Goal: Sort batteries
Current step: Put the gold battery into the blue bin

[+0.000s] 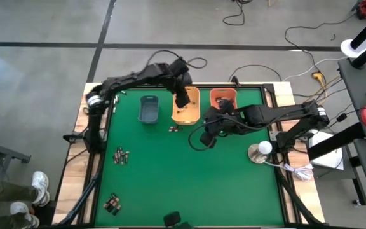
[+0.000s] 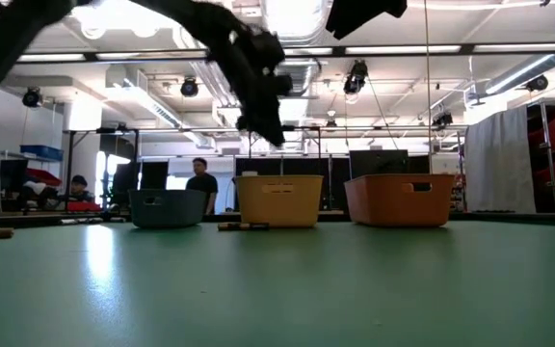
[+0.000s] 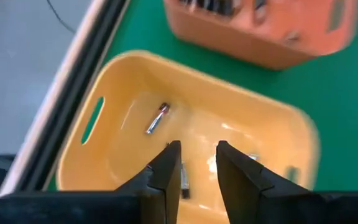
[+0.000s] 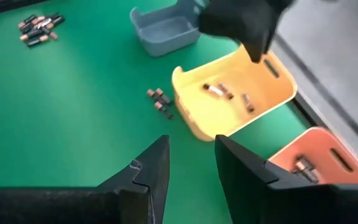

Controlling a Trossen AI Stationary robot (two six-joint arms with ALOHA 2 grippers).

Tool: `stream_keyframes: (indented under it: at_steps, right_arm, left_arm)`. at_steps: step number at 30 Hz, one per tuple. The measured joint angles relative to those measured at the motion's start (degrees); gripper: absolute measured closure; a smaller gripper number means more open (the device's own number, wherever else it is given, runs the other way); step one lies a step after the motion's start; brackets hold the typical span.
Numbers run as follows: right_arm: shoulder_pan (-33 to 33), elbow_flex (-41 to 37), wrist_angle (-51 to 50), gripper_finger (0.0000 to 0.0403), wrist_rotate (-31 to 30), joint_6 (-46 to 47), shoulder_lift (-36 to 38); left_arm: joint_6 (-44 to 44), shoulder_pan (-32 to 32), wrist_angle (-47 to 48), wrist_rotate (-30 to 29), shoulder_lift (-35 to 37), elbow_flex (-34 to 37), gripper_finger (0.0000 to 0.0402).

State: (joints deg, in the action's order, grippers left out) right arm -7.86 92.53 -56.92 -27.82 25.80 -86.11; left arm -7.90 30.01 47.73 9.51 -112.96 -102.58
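Note:
Three bins stand in a row at the table's far side: grey-blue (image 1: 149, 109), yellow (image 1: 186, 105) and orange (image 1: 223, 98). My left gripper (image 3: 196, 155) hangs open above the yellow bin (image 3: 129, 99), nothing between its fingers; it also shows in the low view (image 2: 266, 123). Several batteries (image 3: 157, 118) lie on that bin's floor. My right gripper (image 4: 191, 149) hovers open and empty over the green mat in front of the orange bin (image 4: 322, 155), which holds several batteries (image 4: 303, 168). Loose batteries lie on the mat in small groups (image 1: 173, 129), (image 1: 121, 155), (image 1: 112, 203).
A white round object (image 1: 259, 151) with a cable sits at the table's right edge. The table's black frame (image 1: 100, 133) runs along the mat's left side. A dark object (image 1: 173, 219) lies at the near edge. People (image 2: 200, 183) stand in the room far behind.

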Motion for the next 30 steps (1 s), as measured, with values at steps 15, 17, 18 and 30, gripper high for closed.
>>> stream_keyframes:
  at_steps: [15, 17, 18, 30]
  right_arm:
    - [0.02, -0.02, 0.91, 0.0273, -8.94, -7.04, 0.89]
    - [0.02, -0.02, 1.4, 0.028, -9.8, -7.96, 0.86]
    - [0.02, -0.02, 1.9, 0.0283, -9.83, -8.46, 0.86]
    - [0.02, -0.02, 5.62, 0.0317, -9.74, -8.93, 0.86]
  left_arm:
    - [10.52, -4.33, -12.16, -1.84, 36.69, 42.95, 0.0324]
    - [11.83, -5.71, -14.52, -2.97, 39.65, 48.99, 0.0324]
    - [12.14, -6.54, -16.15, -2.94, 41.06, 51.64, 0.0324]
    - [19.33, -11.38, -35.03, -7.49, 40.99, 67.0, 0.0268]
